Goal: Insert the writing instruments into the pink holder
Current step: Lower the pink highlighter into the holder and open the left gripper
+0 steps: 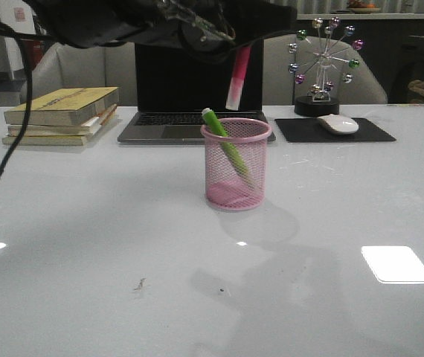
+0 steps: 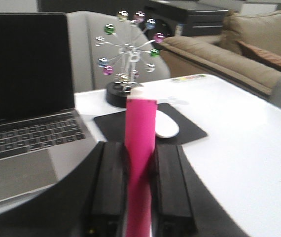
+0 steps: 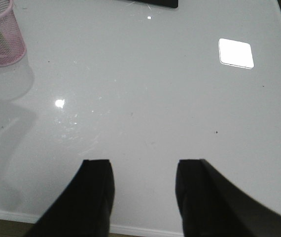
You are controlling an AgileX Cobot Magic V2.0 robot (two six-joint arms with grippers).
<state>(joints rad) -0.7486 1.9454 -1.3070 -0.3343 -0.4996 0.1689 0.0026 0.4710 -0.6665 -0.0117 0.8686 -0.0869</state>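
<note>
The pink holder [image 1: 236, 163] stands upright at the table's middle, with the green marker [image 1: 227, 145] leaning inside it, pale end up at the rim. The pink marker [image 1: 239, 76] hangs almost upright a little above the holder's rim, pale end down. My left gripper [image 2: 140, 150] is shut on it, and the pink marker [image 2: 140, 163] sticks out well past the fingers. In the front view that gripper is a dark blurred mass at the top. My right gripper [image 3: 144, 173] stands open over bare table, the holder [image 3: 0, 37] far off in that view's corner.
Behind the holder sits an open laptop [image 1: 190, 119]. A stack of books [image 1: 59, 115] lies at the back left. At the back right are a white mouse [image 1: 337, 124] on a black pad [image 1: 335, 131] and a ball ornament [image 1: 323, 63]. A cable [image 1: 7, 160] dangles left.
</note>
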